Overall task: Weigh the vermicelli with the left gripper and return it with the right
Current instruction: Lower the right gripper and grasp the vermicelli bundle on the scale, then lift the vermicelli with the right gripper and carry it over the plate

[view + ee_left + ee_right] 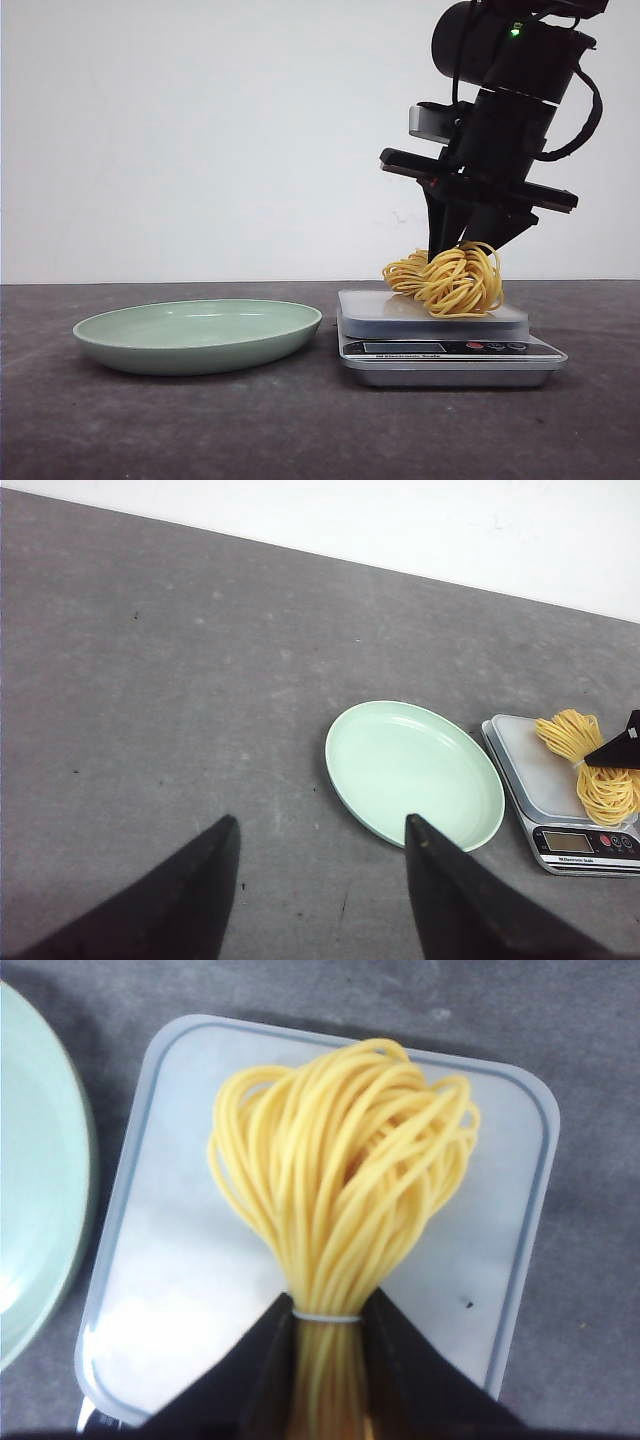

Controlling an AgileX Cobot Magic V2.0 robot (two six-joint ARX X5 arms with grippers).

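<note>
A yellow vermicelli bundle (453,277) tied with a white band lies on the pan of the digital scale (447,350). My right gripper (462,244) comes down from above and is shut on the bundle at its tied middle (325,1317); the loops (345,1160) fan out over the pan (180,1250). The bundle also shows in the left wrist view (590,765). My left gripper (320,830) is open and empty, held high over the dark table left of the green plate (415,770). It is out of the front view.
The empty pale green plate (198,335) sits left of the scale, close to it. The scale (575,810) has a display and buttons on its front. A white wall stands behind the dark grey table (300,430).
</note>
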